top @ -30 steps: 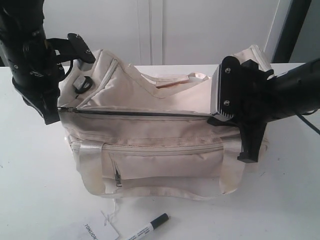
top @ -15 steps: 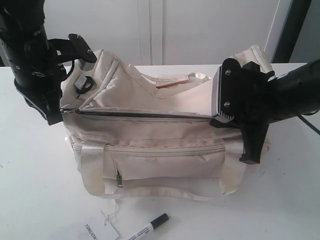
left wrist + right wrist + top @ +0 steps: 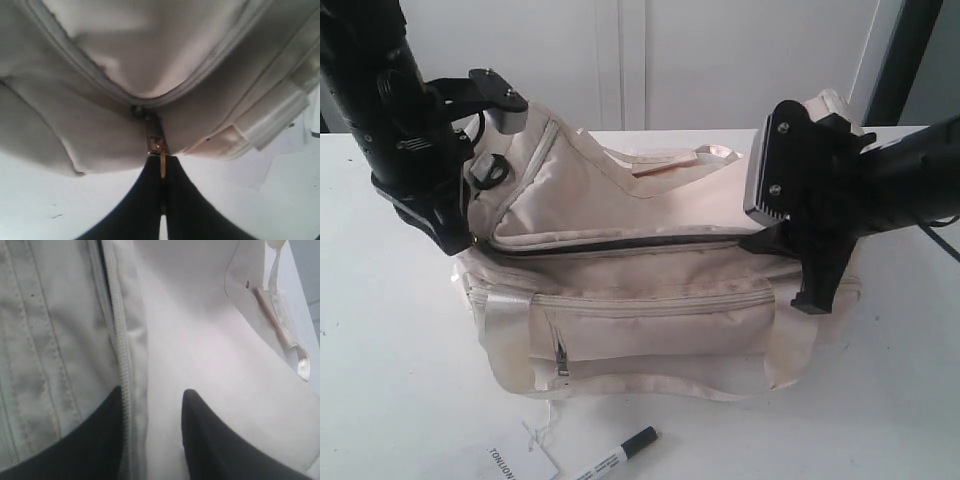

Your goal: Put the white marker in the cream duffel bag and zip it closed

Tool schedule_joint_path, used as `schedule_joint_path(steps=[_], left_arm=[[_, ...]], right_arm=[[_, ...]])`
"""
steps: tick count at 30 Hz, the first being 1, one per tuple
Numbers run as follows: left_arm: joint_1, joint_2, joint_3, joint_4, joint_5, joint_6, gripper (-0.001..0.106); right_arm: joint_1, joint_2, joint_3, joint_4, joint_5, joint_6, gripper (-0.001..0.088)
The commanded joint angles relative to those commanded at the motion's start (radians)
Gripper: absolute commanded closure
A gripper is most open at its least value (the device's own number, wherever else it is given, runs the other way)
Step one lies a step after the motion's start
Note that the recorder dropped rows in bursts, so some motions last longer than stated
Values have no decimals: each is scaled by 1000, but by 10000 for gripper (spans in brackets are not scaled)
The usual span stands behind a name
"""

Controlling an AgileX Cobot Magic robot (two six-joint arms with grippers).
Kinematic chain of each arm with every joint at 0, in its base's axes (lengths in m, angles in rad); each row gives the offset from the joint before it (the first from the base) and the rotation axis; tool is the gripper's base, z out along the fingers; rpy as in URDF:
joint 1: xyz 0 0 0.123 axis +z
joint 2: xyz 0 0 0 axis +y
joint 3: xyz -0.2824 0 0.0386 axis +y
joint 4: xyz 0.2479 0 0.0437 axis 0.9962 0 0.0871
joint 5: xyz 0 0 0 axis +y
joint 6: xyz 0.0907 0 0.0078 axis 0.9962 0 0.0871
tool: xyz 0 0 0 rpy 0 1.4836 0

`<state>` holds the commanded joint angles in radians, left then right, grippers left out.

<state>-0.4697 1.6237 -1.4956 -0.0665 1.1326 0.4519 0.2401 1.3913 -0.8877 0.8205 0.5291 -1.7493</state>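
Gold zipper pull (image 3: 156,141) is pinched in the closed left gripper (image 3: 161,170), the cream duffel bag (image 3: 650,310) merely straddled by the part-open right gripper (image 3: 154,392), so bag drag is risked.

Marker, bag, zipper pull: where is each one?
marker (image 3: 613,458): exterior view, on its white barrel.
bag (image 3: 650,325): exterior view, on the front pocket.
zipper pull (image 3: 158,144): left wrist view, on its gold tab.
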Motion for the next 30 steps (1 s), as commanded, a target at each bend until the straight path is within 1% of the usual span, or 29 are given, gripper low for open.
schedule_joint_path(steps=[4,6,9,10,13,15,16,17,18,19,20,22,25,27,30], left_arm=[[0,-30,-5,-43,-41,13,1053],[0,-47,-8,-77,-63,19,1053],[0,-76,-9,-127,-110,24,1053],[0,-89,-9,-142,-142,24,1053],[0,-102,-12,-161,-191,24,1053],[0,-103,-12,-165,-207,24,1053],[0,-103,-12,-173,-221,24,1053],[0,-103,-12,-177,-225,24,1053],[0,-103,-12,-183,-228,24,1053],[0,-103,-12,-184,-228,24,1053],[0,-103,-12,-187,-228,24,1053],[0,-103,-12,-189,-228,24,1053],[0,-103,-12,-192,-228,24,1053],[0,-103,-12,-193,-228,24,1053],[0,-103,-12,-195,-228,20,1053]], right_arm=[[13,-27,0,20,3,0,493],[30,-34,0,20,5,0,493],[72,-39,0,22,6,0,493],[91,-39,0,28,6,-2,493],[130,-39,0,62,-15,-10,493],[148,-39,0,109,-29,-37,493],[167,-39,0,182,-34,-88,493],[171,-39,0,217,-36,-110,493],[184,-37,0,291,-41,-172,482],[187,-37,0,319,-41,-199,466],[198,-31,0,380,-38,-249,411],[219,-18,0,430,-35,-298,361],[258,8,0,471,-39,-380,360],[276,22,0,521,-41,-386,359],[292,33,0,536,-54,-386,359]])
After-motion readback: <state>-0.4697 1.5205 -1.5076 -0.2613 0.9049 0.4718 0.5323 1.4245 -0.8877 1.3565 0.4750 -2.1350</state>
